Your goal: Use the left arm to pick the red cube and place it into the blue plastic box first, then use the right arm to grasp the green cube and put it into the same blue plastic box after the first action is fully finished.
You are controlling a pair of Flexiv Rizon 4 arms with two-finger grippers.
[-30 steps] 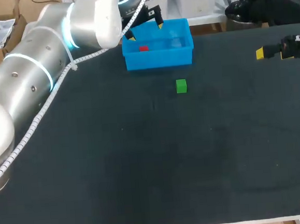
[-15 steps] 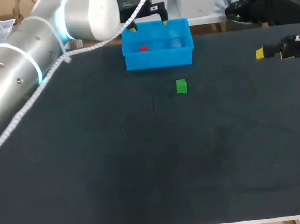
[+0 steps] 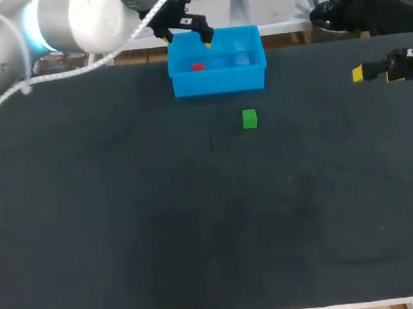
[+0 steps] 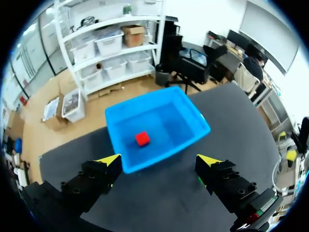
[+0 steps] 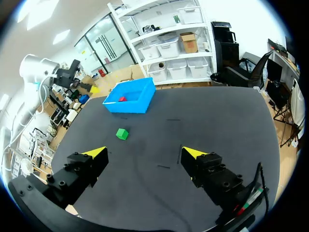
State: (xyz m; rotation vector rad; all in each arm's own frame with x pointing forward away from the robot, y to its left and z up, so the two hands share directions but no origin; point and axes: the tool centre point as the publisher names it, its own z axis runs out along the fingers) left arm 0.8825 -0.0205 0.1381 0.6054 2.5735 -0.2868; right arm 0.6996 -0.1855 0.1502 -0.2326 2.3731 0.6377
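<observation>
Lying in the blue plastic box (image 3: 218, 80) at the bench's (image 3: 127, 239) 12 o'clock, the red cube (image 3: 197, 67) needed no hold, so the left gripper (image 3: 187, 40) hung released near the box's 11 o'clock corner, while the green cube (image 3: 249, 119) at the box's 5 o'clock awaited the equally released right gripper (image 5: 144, 153).

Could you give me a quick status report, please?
Left gripper open, empty, by blue box; right gripper open, empty. Red cube inside. Green cube unobstructed on table.
</observation>
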